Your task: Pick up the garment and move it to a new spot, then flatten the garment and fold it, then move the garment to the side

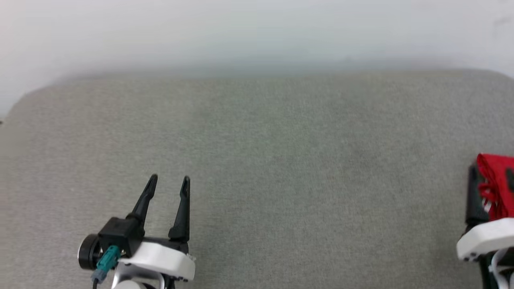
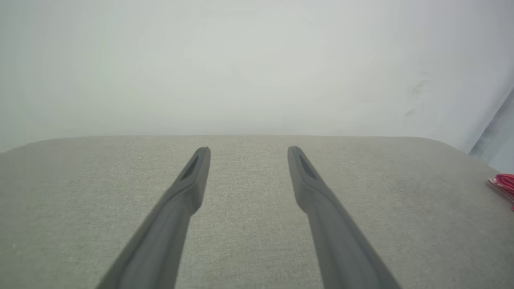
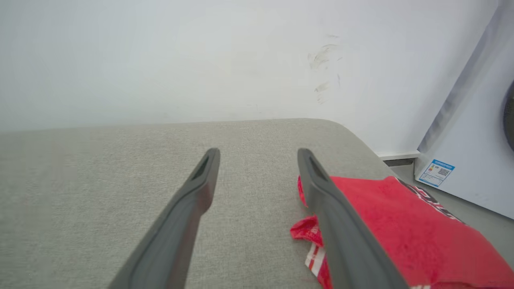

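Garment (image 3: 401,224), red, lies at the right edge of the cushion (image 1: 281,160), short of its rounded far corner. Right gripper (image 3: 259,152) jaws spread wide, nothing between; one finger overlaps the garment's edge, contact unclear. Left gripper (image 1: 170,178) equally wide over the cushion's near left. Broad grey fabric runs between them to the cushion's far edge at the wall (image 1: 257,32).

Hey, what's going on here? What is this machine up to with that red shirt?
A two-armed robot is working over a grey padded surface. A red shirt with white striped trim lies at the surface's right edge. The right pincer is next to it, open, with one finger crossing in front of the cloth but gripping nothing. The left pincer is open too, over bare grey fabric well away from the shirt. Neither holds anything at this moment.
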{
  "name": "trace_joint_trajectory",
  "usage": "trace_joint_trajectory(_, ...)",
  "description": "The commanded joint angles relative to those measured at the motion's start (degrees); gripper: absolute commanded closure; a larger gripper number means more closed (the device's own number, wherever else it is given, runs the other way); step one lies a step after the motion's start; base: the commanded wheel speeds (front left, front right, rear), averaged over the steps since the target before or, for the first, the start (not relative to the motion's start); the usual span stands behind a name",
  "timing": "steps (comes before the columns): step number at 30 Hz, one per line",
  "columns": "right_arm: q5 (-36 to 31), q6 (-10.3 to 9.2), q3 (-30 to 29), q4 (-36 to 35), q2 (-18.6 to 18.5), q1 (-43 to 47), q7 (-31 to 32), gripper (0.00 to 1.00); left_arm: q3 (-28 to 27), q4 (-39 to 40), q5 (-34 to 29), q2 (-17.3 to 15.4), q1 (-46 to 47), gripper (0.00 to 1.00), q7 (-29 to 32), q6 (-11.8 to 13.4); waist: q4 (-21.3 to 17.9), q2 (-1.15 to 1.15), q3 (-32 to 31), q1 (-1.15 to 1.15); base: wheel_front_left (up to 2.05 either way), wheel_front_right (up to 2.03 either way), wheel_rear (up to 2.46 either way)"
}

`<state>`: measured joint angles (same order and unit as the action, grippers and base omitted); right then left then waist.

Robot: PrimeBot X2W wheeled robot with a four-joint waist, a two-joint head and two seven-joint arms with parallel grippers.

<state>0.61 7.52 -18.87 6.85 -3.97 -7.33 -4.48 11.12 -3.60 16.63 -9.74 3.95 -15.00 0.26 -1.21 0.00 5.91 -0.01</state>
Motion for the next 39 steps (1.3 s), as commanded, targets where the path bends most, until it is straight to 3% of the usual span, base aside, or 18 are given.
trace_joint_trajectory(1,0.99,-0.07,1.46,-1.52,0.45,2.65,0.48,0.00,-0.16,-0.49,-0.37,0.35,-1.69,0.00,-0.21,0.38,1.96,0.00,-3.78,0.01,0.00,0.00,0.00)
trace_joint_trajectory(11,4.63,-0.06,9.34,-8.60,1.09,10.34,3.35,0.00,-1.14,-1.63,-0.91,-0.37,-5.37,0.00,-0.17,0.75,2.46,0.00,-7.96,0.01,0.00,0.00,0.00)
trace_joint_trajectory(24,7.43,-0.06,12.12,-14.16,1.13,17.36,5.53,0.00,-1.51,-2.99,-0.97,-0.66,-7.29,0.00,-0.18,1.28,1.99,0.00,-10.08,0.01,0.00,0.00,0.00)
trace_joint_trajectory(39,7.24,-0.06,13.20,-14.26,1.13,16.61,4.87,0.00,-1.31,-5.14,-0.44,-1.43,-6.05,0.00,-0.18,1.38,1.28,0.00,-10.16,0.01,0.00,0.00,0.00)
